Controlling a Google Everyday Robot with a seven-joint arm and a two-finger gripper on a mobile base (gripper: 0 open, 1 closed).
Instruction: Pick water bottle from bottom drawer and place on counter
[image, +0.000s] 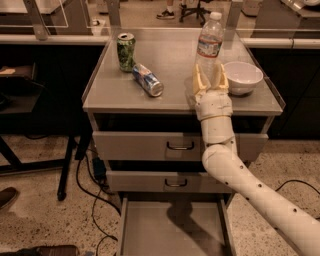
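The water bottle (209, 42), clear with a white cap and a white-and-red label, stands upright over the right part of the counter (150, 102). My gripper (210, 81) reaches up from the lower right. Its two cream fingers (198, 80) close on the bottle's lower part, one on each side. I cannot tell whether the bottle's base touches the counter, as the fingers hide it. The bottom drawer (170, 230) is pulled open below, and its grey floor is bare.
A green can (126, 51) stands at the counter's back left. A blue-and-silver can (148, 79) lies on its side near the middle. A white bowl (242, 76) sits just right of the gripper. Two upper drawers (180, 145) are shut. Cables (85, 200) lie on the floor at left.
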